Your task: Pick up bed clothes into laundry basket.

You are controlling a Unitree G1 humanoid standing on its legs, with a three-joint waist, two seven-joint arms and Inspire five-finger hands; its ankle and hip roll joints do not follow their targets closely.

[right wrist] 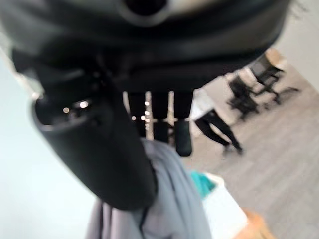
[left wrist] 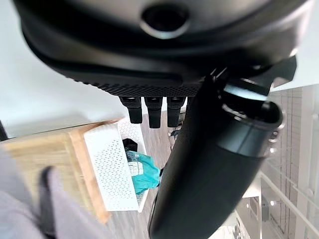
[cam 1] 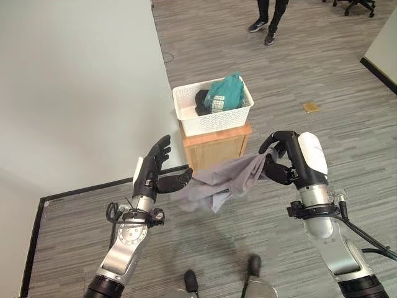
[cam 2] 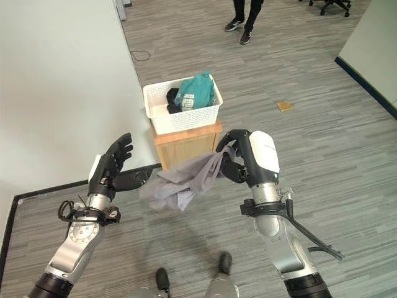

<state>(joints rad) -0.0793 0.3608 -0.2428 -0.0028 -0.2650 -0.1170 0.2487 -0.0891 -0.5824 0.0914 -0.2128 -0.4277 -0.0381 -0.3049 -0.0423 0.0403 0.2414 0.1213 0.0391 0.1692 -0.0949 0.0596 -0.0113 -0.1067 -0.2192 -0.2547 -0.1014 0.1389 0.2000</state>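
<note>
My right hand [cam 1: 286, 158] is clenched on the grey garment [cam 1: 220, 179], which hangs in front of the laundry basket [cam 1: 211, 112] and below its rim. My left hand [cam 1: 155, 171], fingers extended, is clear of the trailing end. I should lift the garment above the rim, centre it over the basket, then release.
</note>
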